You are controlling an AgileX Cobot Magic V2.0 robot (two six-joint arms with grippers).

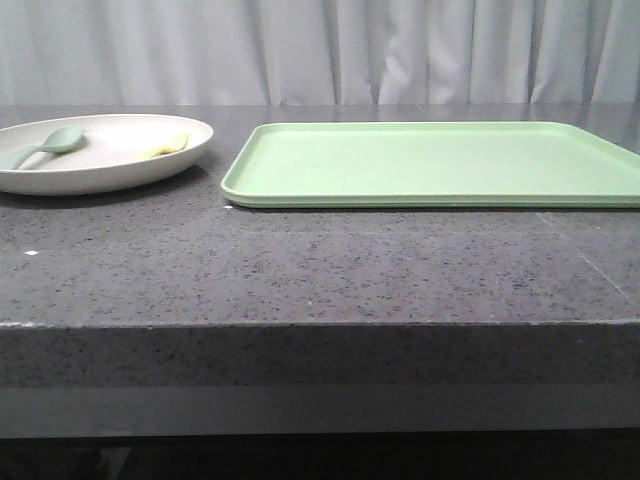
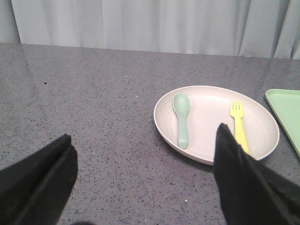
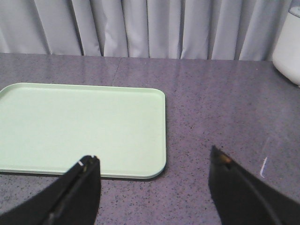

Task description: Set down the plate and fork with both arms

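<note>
Two hands: your left hand (image 2: 140,183) and right hand (image 3: 152,187) both spread wide, grasping nothing.
Plate (image 2: 211,140): holds fork (image 2: 239,124) and spoon (image 2: 182,117), beside tray (image 1: 440,160).

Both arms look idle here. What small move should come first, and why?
Probably the left end effector, open and empty, eases forward toward the plate; the fork and spoon still lie in it, and the green tray beside it holds nothing.

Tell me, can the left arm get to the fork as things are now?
Probably yes. The left gripper is open above bare table, and the fork lies uncovered in the plate, apart from the spoon. Nothing stands between them.
</note>
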